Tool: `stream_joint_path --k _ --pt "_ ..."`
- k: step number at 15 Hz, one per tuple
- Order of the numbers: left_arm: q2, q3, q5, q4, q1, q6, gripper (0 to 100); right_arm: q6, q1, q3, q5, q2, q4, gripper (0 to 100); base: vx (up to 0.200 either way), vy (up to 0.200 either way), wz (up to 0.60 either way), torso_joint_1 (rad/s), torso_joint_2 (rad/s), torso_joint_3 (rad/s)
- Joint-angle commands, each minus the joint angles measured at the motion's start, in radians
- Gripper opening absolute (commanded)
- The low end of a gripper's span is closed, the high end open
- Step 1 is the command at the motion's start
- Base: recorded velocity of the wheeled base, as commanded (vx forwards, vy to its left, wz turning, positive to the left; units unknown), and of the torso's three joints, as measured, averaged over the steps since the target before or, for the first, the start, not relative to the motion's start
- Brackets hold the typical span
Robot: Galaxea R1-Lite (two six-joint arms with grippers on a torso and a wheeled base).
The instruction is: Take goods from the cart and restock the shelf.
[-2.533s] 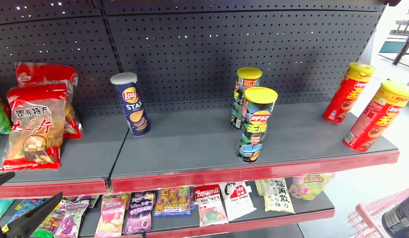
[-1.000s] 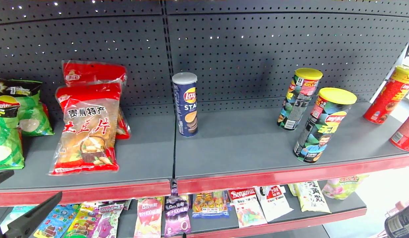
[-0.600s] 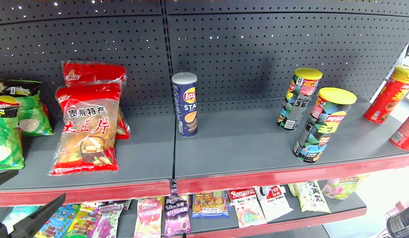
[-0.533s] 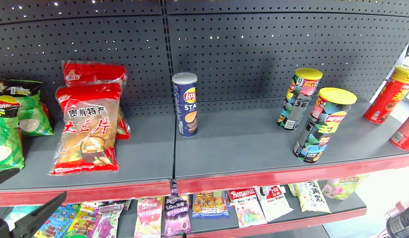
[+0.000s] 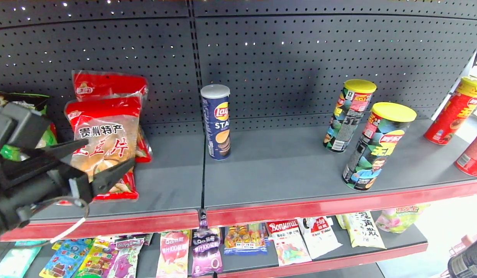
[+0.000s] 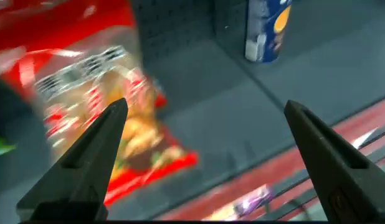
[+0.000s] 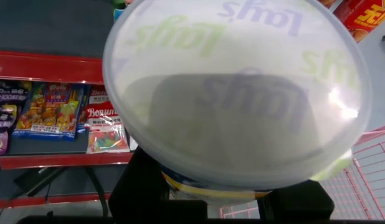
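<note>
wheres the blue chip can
Head view: the blue chip can stands upright on the upper shelf, centre-left near the back, between the red snack bags and the yellow-lidded cans.

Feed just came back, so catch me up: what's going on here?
The right pincer grips a can low near the pink cart, not yet shelved. The left pincer hangs open in front of the red bag on the upper shelf, holding nothing. A blue can stands alone mid-shelf.
</note>
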Motion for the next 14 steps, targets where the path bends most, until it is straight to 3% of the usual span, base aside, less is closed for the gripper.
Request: stream_joint_path --k 1,3,6,11,14 --pt "0.295 -0.156 0.048 -0.148 -0.038 -0.048 100 0.001 -0.001 0.000 -0.002 0.005 0.002 0 0.000 0.000 0.00 0.000 0.00 0.000" --pt "0.358 -0.213 0.014 -0.172 -0.041 -0.043 100 0.001 -0.001 0.000 -0.005 0.013 0.003 0 0.000 0.000 0.00 0.000 0.00 0.000" --pt "0.417 -0.286 -0.219 -0.162 -0.058 -0.048 100 0.001 0.001 0.005 0.004 0.016 0.007 0 0.000 0.000 0.00 0.000 0.00 0.000" --pt "0.516 -0.398 -0.214 -0.159 -0.112 -0.043 100 0.001 0.001 0.009 0.004 0.010 0.008 0 0.000 0.000 0.00 0.000 0.00 0.000" --pt "0.583 -0.472 -0.194 -0.160 -0.173 -0.046 100 0.001 0.001 0.009 0.003 0.010 0.007 0 0.000 0.000 0.00 0.000 0.00 0.000"
